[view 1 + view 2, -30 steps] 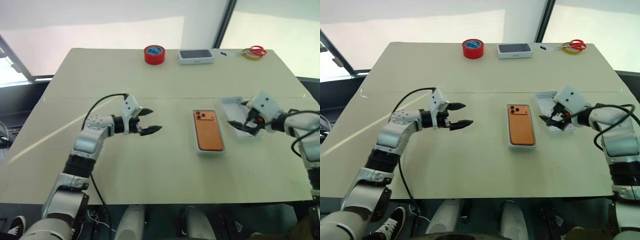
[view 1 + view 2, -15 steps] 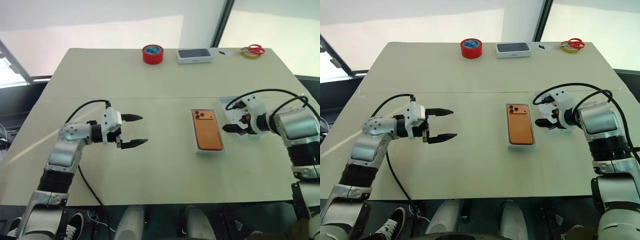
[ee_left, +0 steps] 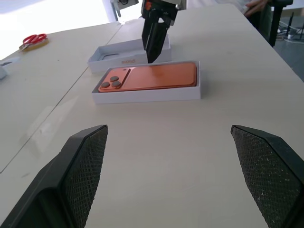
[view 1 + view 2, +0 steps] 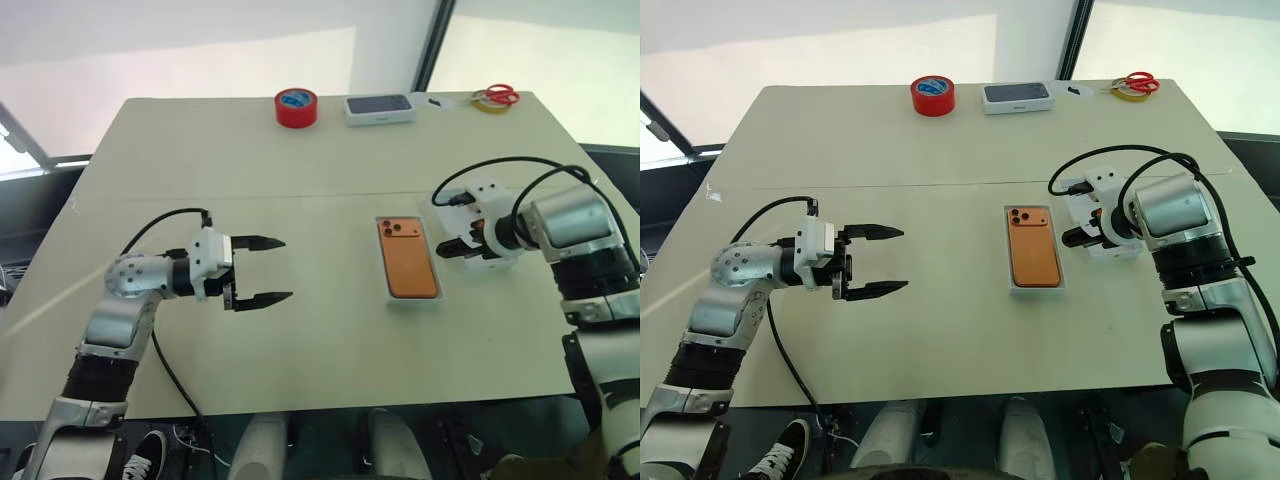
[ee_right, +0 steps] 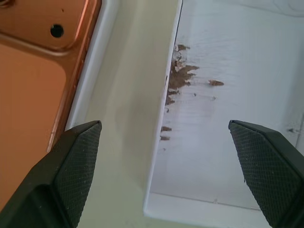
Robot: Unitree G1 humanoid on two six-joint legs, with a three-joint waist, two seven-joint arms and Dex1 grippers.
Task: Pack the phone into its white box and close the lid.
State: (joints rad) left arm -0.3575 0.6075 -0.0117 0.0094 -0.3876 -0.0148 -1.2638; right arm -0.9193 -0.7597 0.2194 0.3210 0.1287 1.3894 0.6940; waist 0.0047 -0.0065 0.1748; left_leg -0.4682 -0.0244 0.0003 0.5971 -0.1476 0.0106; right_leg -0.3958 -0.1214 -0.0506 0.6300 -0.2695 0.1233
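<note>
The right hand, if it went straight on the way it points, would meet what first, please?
Probably the lid: the right hand points down, straddling the lid's near wall beside the boxed phone.

Pale beige table, seam ran across the middle. Far edge: red tape roll, dark-topped white flat box, scissors on a yellow roll. Mid-right: white box with the phone in it, lid lay open-side up just beside.
</note>
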